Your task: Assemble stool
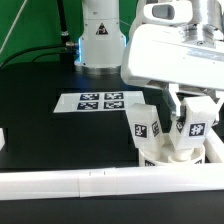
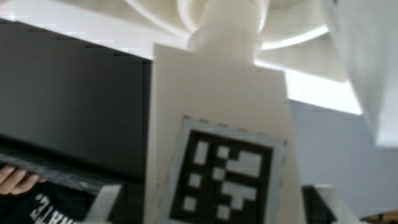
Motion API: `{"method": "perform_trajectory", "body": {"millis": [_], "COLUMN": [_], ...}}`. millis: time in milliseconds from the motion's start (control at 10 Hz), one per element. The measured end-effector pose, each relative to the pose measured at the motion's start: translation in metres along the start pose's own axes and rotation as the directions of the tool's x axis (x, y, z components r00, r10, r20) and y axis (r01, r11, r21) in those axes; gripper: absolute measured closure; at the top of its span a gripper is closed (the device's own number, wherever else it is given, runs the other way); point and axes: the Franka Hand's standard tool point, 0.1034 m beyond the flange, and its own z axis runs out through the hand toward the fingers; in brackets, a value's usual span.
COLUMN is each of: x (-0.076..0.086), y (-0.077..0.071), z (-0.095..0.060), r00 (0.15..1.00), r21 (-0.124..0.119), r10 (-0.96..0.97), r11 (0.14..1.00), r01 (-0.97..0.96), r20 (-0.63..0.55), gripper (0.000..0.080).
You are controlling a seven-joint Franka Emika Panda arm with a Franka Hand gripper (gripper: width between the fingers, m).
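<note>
My gripper is low on the exterior view's right, right over a tagged leg. It's pinching the leg. A 2nd leg stands beside it, toward the exterior view's left. Both are at the round seat, just behind the long white rail. Wrist cam: the leg fills the pic, v. close. The marker board lies farther back on the black table.

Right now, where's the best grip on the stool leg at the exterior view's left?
Probably the leg across its flat side faces, upper half, coming down from above: it stands near upright, and the rail in front blocks a low approach.
</note>
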Motion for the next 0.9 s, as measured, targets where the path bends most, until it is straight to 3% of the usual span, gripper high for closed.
{"method": "perform_trajectory", "body": {"millis": [200, 400, 700, 900], "x": [0.014, 0.015, 0.015, 0.016], "y": [0.016, 0.013, 0.014, 0.032], "z": [-0.018, -0.021, -0.021, -0.025], "r00": [0.999, 0.997, 0.998, 1.0], "r21": [0.019, 0.035, 0.033, 0.015], "r10": [0.042, 0.053, 0.051, 0.023], "r11": [0.999, 0.998, 0.998, 1.0], "r01": [-0.042, -0.055, -0.052, -0.023], "r20": [0.001, 0.056, 0.048, 0.007], "gripper": [0.0476, 0.0476, 0.0476, 0.0476]}}
